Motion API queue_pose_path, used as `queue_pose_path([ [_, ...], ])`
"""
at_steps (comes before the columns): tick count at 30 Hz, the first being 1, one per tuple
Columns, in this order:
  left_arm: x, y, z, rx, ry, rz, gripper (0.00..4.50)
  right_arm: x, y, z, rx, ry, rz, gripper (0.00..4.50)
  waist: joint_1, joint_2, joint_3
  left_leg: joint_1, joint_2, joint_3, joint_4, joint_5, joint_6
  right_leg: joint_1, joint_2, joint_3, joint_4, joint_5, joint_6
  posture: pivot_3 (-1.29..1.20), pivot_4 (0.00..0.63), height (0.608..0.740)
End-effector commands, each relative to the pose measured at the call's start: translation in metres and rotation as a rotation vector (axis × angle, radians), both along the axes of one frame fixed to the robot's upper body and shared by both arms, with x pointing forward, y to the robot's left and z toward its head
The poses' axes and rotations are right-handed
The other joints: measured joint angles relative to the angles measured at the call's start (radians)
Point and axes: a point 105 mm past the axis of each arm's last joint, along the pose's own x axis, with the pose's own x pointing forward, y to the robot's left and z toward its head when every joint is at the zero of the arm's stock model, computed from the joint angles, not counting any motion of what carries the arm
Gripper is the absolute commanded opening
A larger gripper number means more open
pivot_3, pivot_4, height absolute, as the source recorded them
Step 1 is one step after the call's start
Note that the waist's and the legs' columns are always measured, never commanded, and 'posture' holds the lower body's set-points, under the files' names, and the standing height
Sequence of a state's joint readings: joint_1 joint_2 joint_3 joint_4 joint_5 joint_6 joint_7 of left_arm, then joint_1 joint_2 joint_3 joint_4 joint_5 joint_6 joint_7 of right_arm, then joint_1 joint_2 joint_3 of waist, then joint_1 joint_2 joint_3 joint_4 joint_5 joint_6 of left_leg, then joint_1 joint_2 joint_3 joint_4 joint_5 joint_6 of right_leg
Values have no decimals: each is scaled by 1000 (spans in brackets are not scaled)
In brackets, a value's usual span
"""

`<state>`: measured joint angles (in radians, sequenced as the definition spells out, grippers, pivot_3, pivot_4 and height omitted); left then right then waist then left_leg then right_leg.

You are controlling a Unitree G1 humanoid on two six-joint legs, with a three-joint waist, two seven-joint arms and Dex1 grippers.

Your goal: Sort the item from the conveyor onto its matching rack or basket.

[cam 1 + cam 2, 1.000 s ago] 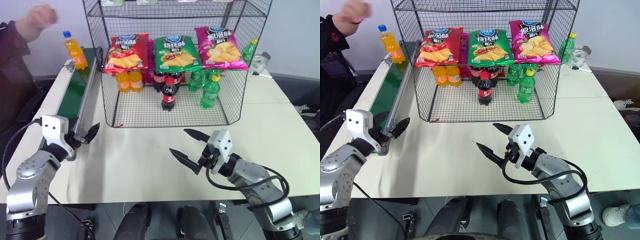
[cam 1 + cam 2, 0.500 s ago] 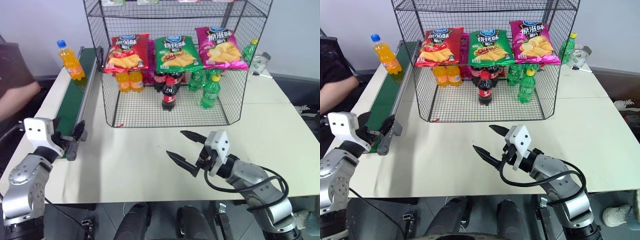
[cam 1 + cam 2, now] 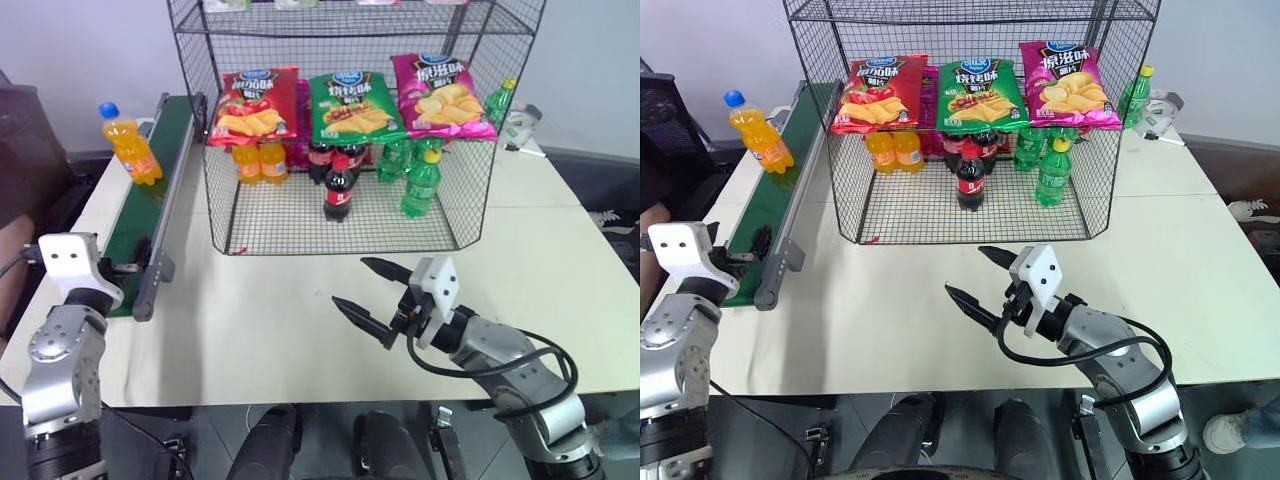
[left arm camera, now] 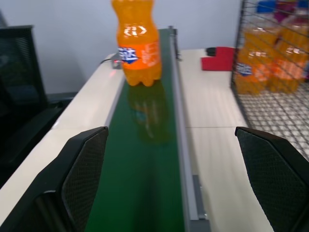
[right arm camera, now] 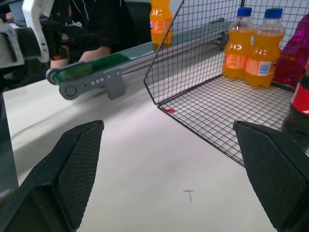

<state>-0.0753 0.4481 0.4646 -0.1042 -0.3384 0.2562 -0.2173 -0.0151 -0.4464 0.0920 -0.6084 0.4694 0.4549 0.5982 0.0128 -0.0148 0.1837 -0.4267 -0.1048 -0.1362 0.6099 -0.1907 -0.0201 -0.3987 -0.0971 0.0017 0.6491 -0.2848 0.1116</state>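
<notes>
Left arm: bent at the elbow, forearm raised at the left edge of the tabletop, close to the near left corner. The left gripper points level and forward; its two black fingers stand wide apart with nothing between them.

Right arm: reaches in from the near right corner, forearm angled toward the middle of the tabletop, a black cable looping under the wrist. The right gripper points level, forward and to the left, above the tabletop near its near edge. Its two black fingers are spread wide, tips well apart, gripping nothing.
</notes>
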Motion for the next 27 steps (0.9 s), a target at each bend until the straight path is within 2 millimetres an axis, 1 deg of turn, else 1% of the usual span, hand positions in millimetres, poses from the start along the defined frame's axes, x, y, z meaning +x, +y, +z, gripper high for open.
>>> queue_pose_path([
  [1, -3, 10, 15, 36, -56, 51, 4411, -1, 4, 11, 26, -36, 23, 4500, 0, 0, 0, 0, 0, 0, 0, 0, 0, 0, 0, 0, 0, 0, 0, 0, 150, 740],
  [14, -7, 23, 18, 22, -90, 107, 4411, 3, 11, 12, 31, -42, 25, 4500, 0, 0, 0, 0, 0, 0, 0, 1, 1, 0, 0, 0, 0, 0, 0, 0, 150, 740],
  [27, -11, 32, 24, 35, -132, 149, 4411, 3, 12, 11, 44, -37, 30, 4500, 0, 0, 0, 0, 0, 0, 0, 1, 2, 0, 0, 0, 0, 0, 0, 0, 150, 740],
])
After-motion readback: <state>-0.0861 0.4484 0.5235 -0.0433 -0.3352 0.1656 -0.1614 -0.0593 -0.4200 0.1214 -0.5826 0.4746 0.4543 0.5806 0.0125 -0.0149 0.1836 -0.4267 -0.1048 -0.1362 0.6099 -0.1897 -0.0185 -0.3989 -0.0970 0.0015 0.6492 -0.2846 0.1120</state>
